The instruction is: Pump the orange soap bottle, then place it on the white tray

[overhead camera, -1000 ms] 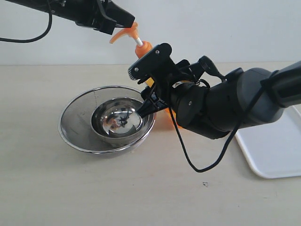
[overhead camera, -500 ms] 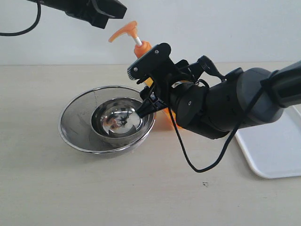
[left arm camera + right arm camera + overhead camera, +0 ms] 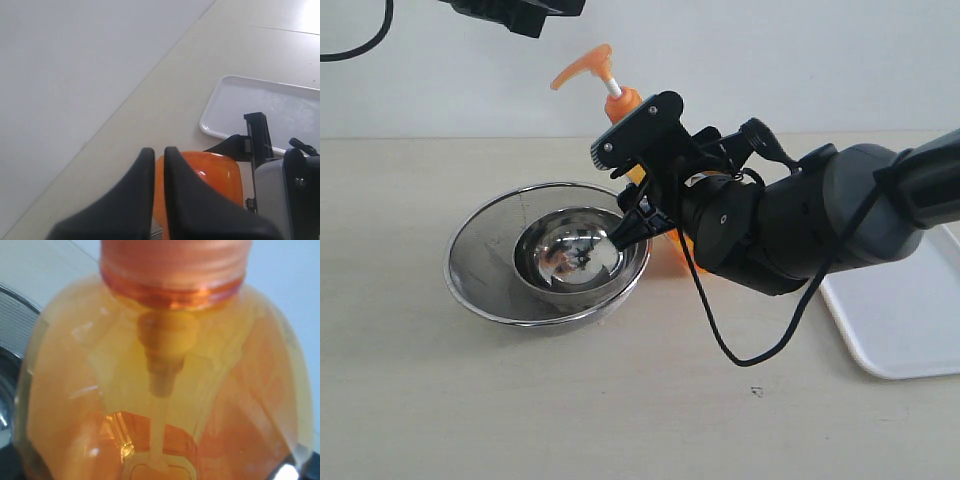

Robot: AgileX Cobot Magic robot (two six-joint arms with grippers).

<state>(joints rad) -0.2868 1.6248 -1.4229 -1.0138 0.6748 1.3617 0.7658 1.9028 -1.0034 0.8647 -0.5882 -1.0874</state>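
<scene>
Left arm: black, enters at the upper left of the exterior view, mostly cropped. Left gripper (image 3: 558, 8) is held high, cut by the top edge. In the left wrist view its two black fingers (image 3: 142, 195) lie side by side, tips almost touching, nothing between them.

Right arm: bulky, black, reaches in from the right, wrist tilted down. Right gripper (image 3: 640, 215) is clamped on the body of the translucent orange soap bottle (image 3: 624, 104). A black cable (image 3: 740, 355) loops under the wrist.

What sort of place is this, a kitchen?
Probably a robotics test bench, not a kitchen: a black robot arm over a beige table by a plain white wall, with an orange soap bottle, nested steel bowls and a white tray.
</scene>
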